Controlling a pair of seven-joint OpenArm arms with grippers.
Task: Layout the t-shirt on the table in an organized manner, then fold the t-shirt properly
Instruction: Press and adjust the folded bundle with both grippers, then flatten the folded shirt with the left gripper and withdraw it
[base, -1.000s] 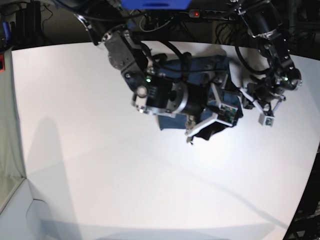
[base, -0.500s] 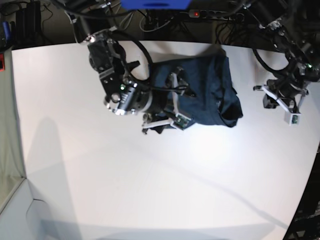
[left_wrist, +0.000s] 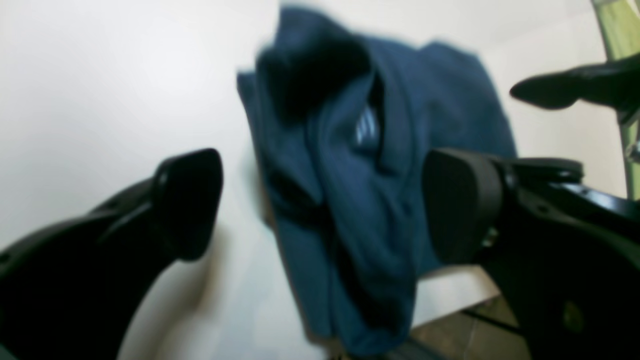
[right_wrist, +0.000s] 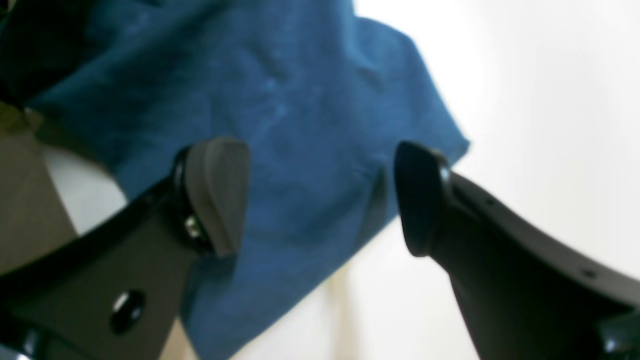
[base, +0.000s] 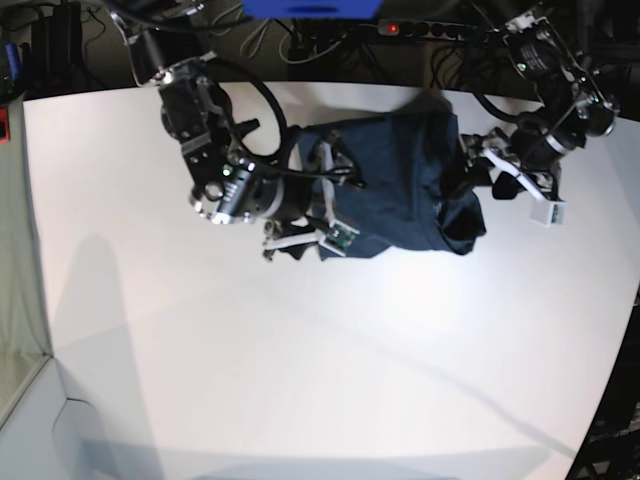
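**Flanking a bunched t-shirt, both sets of jaws released**

Reading the base view from left to right: the right gripper (base: 325, 205) comes first, poised over the near-left part of the t-shirt (base: 400, 185), its jaws spread wide with nothing between them. Its wrist view shows blue cloth directly below and between the two pads, with a hem corner jutting out onto bare white just past the right-hand pad.

Next comes the shirt itself, a rumpled dark-navy heap lying toward the far edge of the table (base: 300, 380). Its right side is piled into thick folds, and its outline runs slightly longer across the view than front to back.

Last is the left gripper (base: 500, 170), just beside the shirt's right edge, jaws likewise gaping and empty. From its wrist camera the bunched folds lie straight ahead between the pads, with a small pale label showing in the folds.

Each arm seems about equally close to its own side, so pulling the two edges apart looks like the natural spreading move. The tabletop is smooth, white and wide open toward the near side; cables and dark equipment crowd the room behind the far edge.
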